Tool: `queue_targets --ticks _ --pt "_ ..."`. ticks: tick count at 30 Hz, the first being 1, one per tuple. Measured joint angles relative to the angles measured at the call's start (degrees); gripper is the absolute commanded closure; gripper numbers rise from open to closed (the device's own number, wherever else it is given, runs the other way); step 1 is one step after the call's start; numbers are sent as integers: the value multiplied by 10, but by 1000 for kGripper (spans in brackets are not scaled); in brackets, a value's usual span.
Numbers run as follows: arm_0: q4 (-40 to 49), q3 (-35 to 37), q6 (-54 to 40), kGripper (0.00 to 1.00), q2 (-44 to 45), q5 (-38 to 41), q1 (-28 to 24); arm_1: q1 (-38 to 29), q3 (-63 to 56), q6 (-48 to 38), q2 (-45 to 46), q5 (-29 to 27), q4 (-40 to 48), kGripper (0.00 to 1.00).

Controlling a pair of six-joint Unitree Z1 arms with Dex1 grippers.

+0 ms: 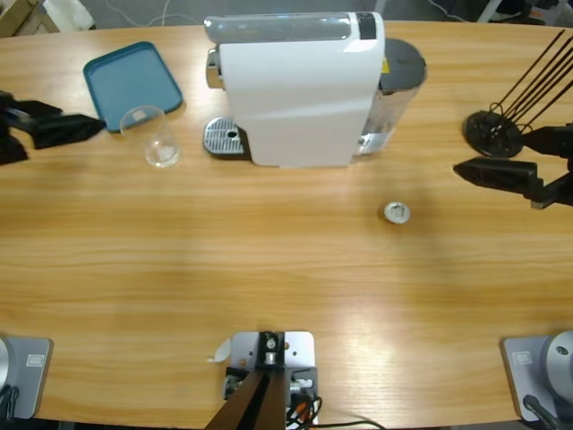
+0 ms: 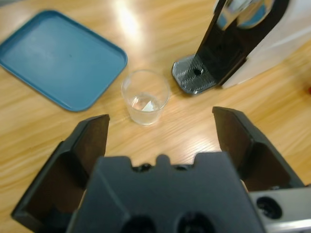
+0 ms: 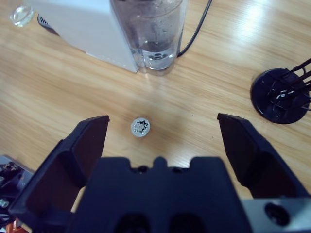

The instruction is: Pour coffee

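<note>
From above, you see a long table [image 1: 269, 269] of pale wood with a fine lengthwise grain. A boxy white coffee machine [image 1: 300, 90] with a grey top stands at the middle of the far edge, its perforated metal drip tray [image 1: 224, 138] jutting toward the left end. Just left of that tray stands a clear glass [image 1: 159, 136], round and slightly tapered; it looks empty, and no coffee shows in it or anywhere else here. Behind the glass, near the far left corner, lies a teal tray [image 1: 125, 79], a rounded rectangle with a raised rim. A small round silver capsule [image 1: 397, 212] sits on bare wood in front of the machine's right end. Near the right end stands a black round holder [image 1: 492, 132] with thin black rods rising from it. The left gripper [image 1: 76, 128] enters at the left edge, the right gripper [image 1: 483, 172] at the right edge.

In the left wrist view your left gripper [image 2: 160, 124] hangs over the table with jaws spread wide, nothing between them; the glass stands ahead, between teal tray and drip tray.

In the right wrist view your right gripper [image 3: 163, 124] is likewise spread and holds nothing, the ribbed capsule lying just ahead. The machine's clear water tank [image 3: 153, 31] and a black cable [image 3: 197, 26] show beyond. No writing is readable.
</note>
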State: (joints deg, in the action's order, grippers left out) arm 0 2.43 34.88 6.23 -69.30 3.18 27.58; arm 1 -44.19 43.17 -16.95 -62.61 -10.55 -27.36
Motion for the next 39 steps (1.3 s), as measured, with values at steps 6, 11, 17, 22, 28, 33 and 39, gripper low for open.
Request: queue_targets --ticks 6,11,17,22,28,33,39 --pt "-30 -27 0 73 -53 4 0 3 -7 3 0 12 6 0" --pt "-38 -36 0 69 -74 20 4 3 -9 6 0 18 12 0" --pt "-82 -52 1 69 -123 31 16 3 -10 6 0 21 12 0" --pt "-135 -64 1 69 -157 5 17 7 -10 11 0 27 12 0" --pt "-213 -89 1 69 -198 -28 20 38 -10 30 0 55 12 0" --pt "-266 -101 3 69 -243 -29 30 46 -11 34 0 63 13 0" --pt "-351 -119 8 69 -283 -34 31 47 -11 36 0 74 13 0"
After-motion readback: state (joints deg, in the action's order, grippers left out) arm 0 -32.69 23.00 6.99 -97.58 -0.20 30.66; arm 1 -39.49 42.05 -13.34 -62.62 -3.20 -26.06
